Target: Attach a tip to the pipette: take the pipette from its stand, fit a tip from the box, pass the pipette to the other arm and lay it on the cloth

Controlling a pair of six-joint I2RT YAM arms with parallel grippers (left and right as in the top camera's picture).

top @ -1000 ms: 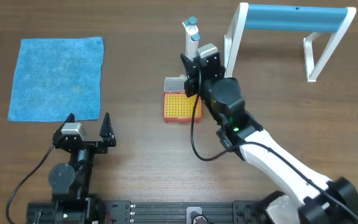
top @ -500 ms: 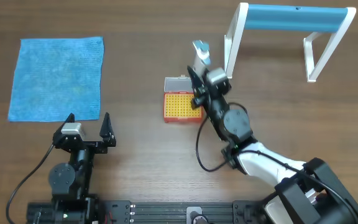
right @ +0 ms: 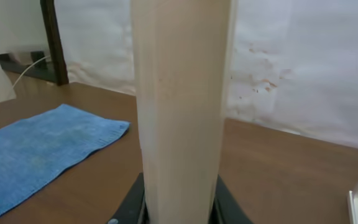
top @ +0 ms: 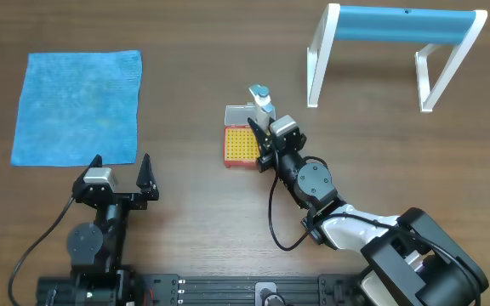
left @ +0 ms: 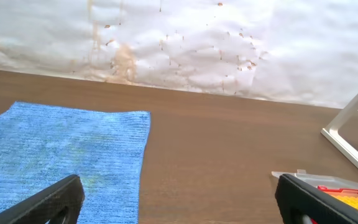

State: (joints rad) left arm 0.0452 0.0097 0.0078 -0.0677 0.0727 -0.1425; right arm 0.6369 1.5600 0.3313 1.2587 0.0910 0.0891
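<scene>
**White pipette clamped in the right claw beside the tip box**

We are seeing the pipette [top: 262, 99] grasped by the right claw [top: 262, 134], whose fingers are clenching on either side of its pale body. The pipette is standing close to upright. From above it is showing at the far right corner of the yellow tip box [top: 241, 146]. We are not able to tell whether its lower end is touching the box.

The left claw [top: 119, 170] is sitting released, with its two dark fingers spread wide and gripping nothing. It is just in front of the near right corner of the blue cloth [top: 76, 106]. The cloth is lying flat on the left side of the brown wooden surface [top: 185, 204], well apart from the tip box.

The white stand with its blue bar [top: 398, 25] is standing at the far right, apart from the pipette.
</scene>
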